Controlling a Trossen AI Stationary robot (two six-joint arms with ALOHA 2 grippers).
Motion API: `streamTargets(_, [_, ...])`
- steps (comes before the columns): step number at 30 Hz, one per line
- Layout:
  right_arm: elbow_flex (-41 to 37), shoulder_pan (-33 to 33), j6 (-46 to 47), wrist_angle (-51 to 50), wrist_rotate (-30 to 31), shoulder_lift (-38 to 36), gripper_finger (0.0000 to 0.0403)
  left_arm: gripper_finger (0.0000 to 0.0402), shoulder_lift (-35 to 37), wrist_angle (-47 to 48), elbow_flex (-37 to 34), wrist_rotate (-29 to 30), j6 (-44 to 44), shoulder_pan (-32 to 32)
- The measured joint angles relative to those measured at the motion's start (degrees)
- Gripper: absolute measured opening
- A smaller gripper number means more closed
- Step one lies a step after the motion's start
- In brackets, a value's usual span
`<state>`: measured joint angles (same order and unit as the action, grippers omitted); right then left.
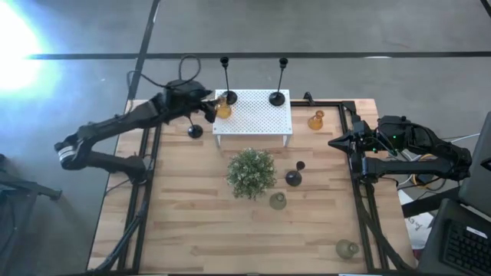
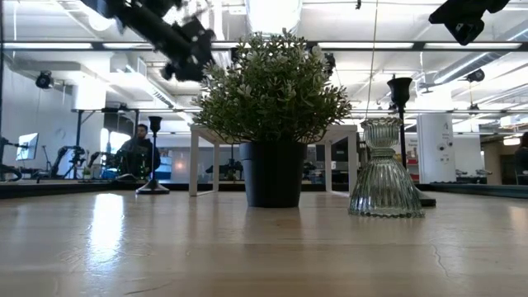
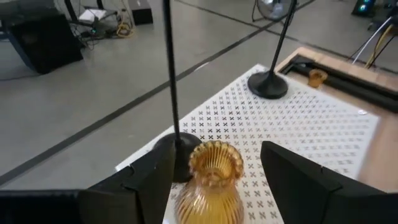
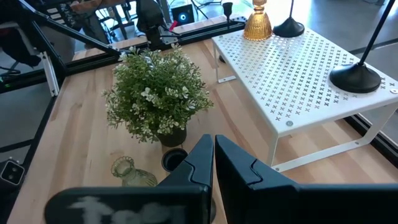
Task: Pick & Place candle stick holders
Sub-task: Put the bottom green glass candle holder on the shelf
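Amber candle stick holder (image 3: 211, 186): ribbed glass, upright at the left end of the white perforated stand (image 1: 257, 115), just beside a tall black stem holder (image 1: 227, 80). Left gripper (image 3: 211, 171): fingers spread wide on either side of the amber holder, not pressing it. Second tall black stem holder (image 1: 279, 83): right rear of the stand. Second amber holder (image 1: 317, 119): on the table (image 1: 192, 222), right of the stand. Potted green plant (image 1: 251, 172): table centre. Right gripper (image 4: 213, 155): fingers closed together, empty, at the table's right edge.

Amber ribbed holder (image 3: 213, 180); white perforated stand (image 1: 257, 113), cross-pattern holes; black stem holders (image 1: 278, 96); green plant (image 1: 251, 172), black pot (image 2: 272, 173); light wood counter (image 1: 199, 222); clear-grey ribbed holder (image 2: 385, 169).
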<state>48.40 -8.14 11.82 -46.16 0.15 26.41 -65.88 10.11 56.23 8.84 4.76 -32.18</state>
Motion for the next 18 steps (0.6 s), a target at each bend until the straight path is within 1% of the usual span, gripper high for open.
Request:
streamTargets(2, [0.0, -0.02, 0.0, 0.01, 0.01, 0.0, 0.0013, 0.0243, 3.49, 3.16, 0.0, -0.47, 0.02, 0.16])
streamTargets(4, [0.0, 0.0, 0.0, 0.01, 0.01, 0.0, 0.0013, 0.0242, 6.77, 6.74, -0.01, -2.97, 0.08, 0.42])
streamTargets(7, [0.01, -0.01, 0.0, 0.01, 0.0, 0.0, 0.0013, 0.0241, 11.09, 10.59, -0.22, -10.79, 0.85, 0.7])
streamTargets(9, [0.0, 0.0, 0.0, -0.01, 0.01, 0.0, 0.0013, 0.0241, 13.36, 11.32, -0.28, -16.04, 1.68, 1.23])
streamTargets(11, [0.0, -0.01, -0.01, 0.01, 0.01, 0.0, 0.0013, 0.0241, 15.19, 11.43, -0.39, -19.21, 2.51, 1.85])
streamTargets(13, [0.02, -0.02, -0.02, 0.01, 0.01, -0.02, 0.0013, 0.0241, 16.7, 11.43, -0.53, -20.43, 3.06, 2.62])
streamTargets(18, [0.02, 0.0, -0.02, -0.01, 0.01, 0.0, 0.0013, 0.0241, 20.1, 11.54, -1.28, -20.55, 2.39, 3.97])
